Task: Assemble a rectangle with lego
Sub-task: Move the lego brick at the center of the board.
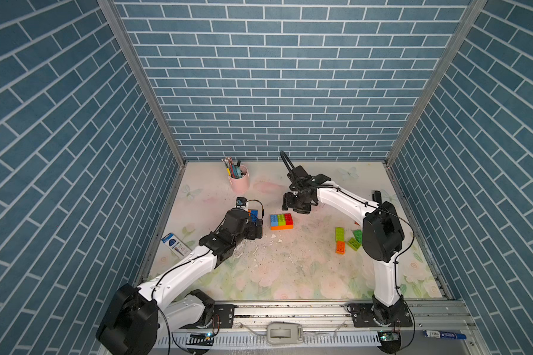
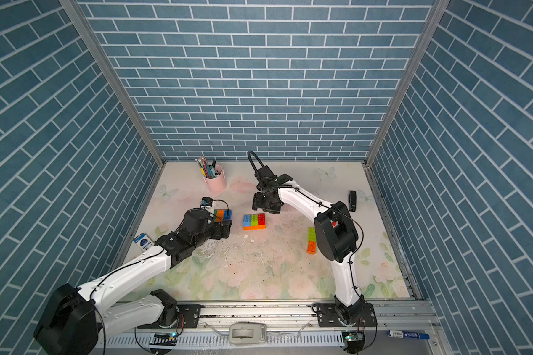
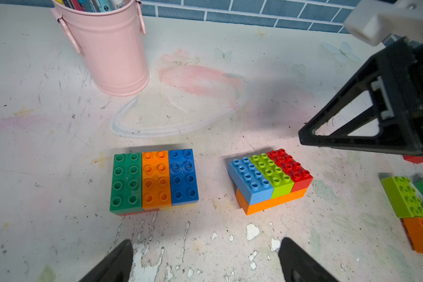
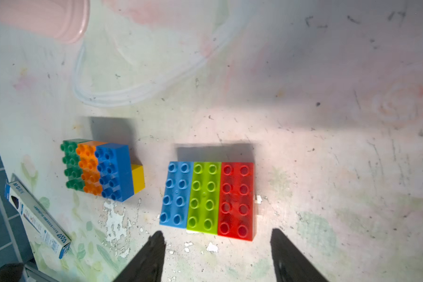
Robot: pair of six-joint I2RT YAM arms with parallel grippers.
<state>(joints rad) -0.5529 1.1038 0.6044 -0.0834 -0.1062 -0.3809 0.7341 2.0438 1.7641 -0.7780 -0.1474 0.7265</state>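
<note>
Two lego blocks sit mid-table. One has dark green, orange and blue bricks on top (image 3: 154, 180) (image 4: 98, 171) (image 2: 223, 214); my left gripper (image 3: 206, 244) (image 1: 257, 229) stands open and empty just in front of it and partly hides it in a top view. The other block has light blue, lime and red bricks on an orange base (image 1: 281, 221) (image 2: 254, 222) (image 3: 270, 179) (image 4: 208, 197). My right gripper (image 4: 217, 233) (image 1: 296, 203) hangs open and empty just behind it. Loose lime, orange and green bricks (image 1: 340, 241) (image 3: 401, 195) lie further right.
A pink pen cup (image 1: 239, 181) (image 3: 108, 48) stands at the back left. A blue-and-white box (image 1: 175, 245) (image 4: 37, 214) lies by the left wall. A small black object (image 2: 352, 200) rests near the right wall. Brick-patterned walls close in three sides.
</note>
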